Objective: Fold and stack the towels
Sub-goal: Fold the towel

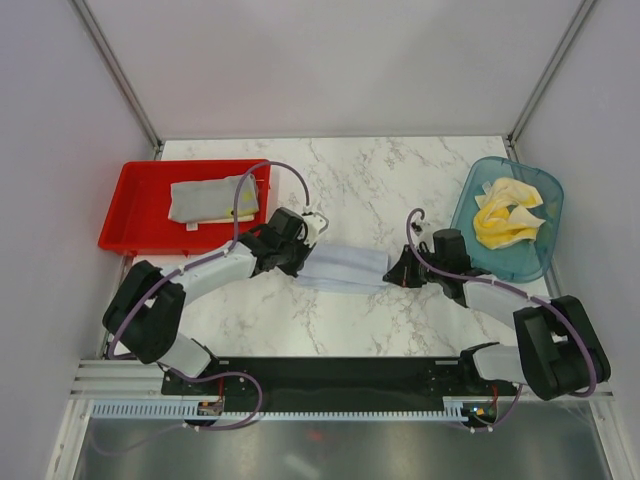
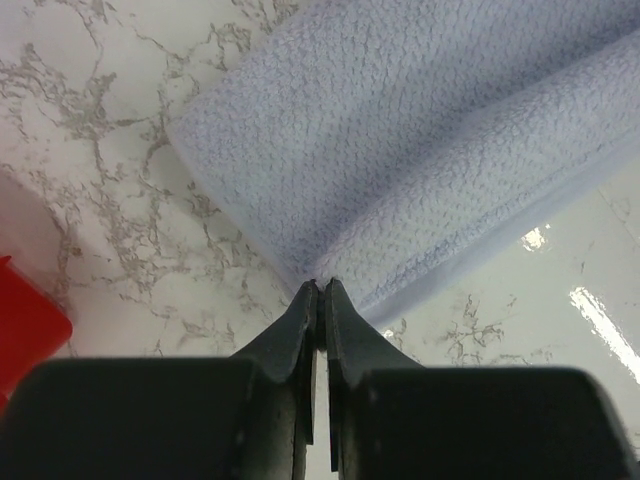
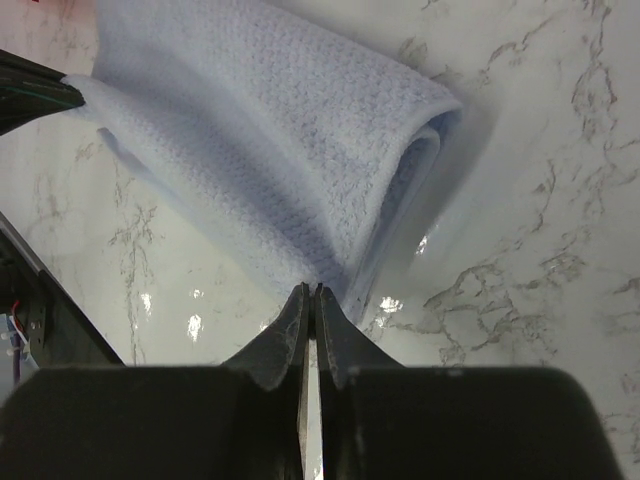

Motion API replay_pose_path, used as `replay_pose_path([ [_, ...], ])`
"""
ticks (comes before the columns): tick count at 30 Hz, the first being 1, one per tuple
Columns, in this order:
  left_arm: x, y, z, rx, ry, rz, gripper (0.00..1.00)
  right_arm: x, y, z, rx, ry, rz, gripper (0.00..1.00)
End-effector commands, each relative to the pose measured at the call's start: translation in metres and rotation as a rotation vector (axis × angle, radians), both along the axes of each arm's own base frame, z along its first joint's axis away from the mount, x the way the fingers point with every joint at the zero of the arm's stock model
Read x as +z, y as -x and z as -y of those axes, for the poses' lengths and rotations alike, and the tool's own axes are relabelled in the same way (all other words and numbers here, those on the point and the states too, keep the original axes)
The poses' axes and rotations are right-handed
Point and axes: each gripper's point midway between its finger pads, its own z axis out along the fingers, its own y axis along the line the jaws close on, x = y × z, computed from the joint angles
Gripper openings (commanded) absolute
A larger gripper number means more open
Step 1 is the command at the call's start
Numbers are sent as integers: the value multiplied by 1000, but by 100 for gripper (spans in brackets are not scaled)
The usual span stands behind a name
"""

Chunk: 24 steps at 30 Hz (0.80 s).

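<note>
Pale-blue towel [image 1: 343, 268], folded over.
We clench its ends in left claw [image 2: 318, 286] and right claw [image 3: 308, 290] so layers align.

One folded towel [image 1: 343, 268] in the middle of the worktop [image 1: 380, 180], between the two tools.
At the left end of that towel, the left tool [image 1: 301, 264]; at the right end, the right tool [image 1: 394, 272]; tips of each against the cloth edge. At far left on the worktop, a tray [image 1: 140, 190], with a second folded towel [image 1: 205, 198] lying flat inside, toward the tray's right half. At far right, a basket [image 1: 525, 262], with bunched towels [image 1: 508, 215] heaped inside. Tray and basket well apart, each set farther back than the towel in the middle and out to its side.
</note>
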Motion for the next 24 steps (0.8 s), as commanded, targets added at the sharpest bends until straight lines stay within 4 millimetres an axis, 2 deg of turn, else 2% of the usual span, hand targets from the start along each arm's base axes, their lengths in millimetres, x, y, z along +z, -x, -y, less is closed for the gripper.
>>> replay_pose_path([
  [1, 7, 5, -10, 58, -7, 4, 8, 16, -3, -3, 0, -30, 41, 9],
  [2, 9, 5, -10, 60, -3, 7, 3, 21, -3, -3, -2, -27, 51, 8],
  [4, 21, 1, -13, 78, -3, 46, 2, 31, -6, 0, -15, -24, 93, 3],
  [7, 25, 0, -12, 75, 1, 53, 2, 39, -3, -3, -1, -49, 105, 0],
  [9, 19, 3, -11, 75, 1, 25, 2, 36, 1, -8, 12, -65, 84, 0],
  [11, 8, 8, -12, 80, -10, -11, 2, 24, 7, -10, 11, -67, 52, 1],
  [12, 2, 14, -11, 69, -7, -39, 2, 15, 15, -10, 3, -73, 21, 4],
  [14, -5, 17, -12, 67, -34, -55, 3, 12, 18, -12, 0, -79, 25, 10],
  [17, -8, 19, -17, 78, -63, -62, 18, 7, 22, -10, -13, -66, 17, 14],
  [20, -3, 19, -18, 81, -63, -48, 23, 11, 21, -8, -18, -52, 24, 20],
  [21, 3, 18, -17, 101, -38, -43, 29, 17, 17, -8, -20, -50, 40, 28],
  [23, 11, 20, -18, 101, -33, -38, 35, 25, 19, -7, -14, -38, 46, 36],
  [24, 21, 20, -17, 100, -15, -17, 44, 28, 17, -5, -23, -27, 50, 38],
])
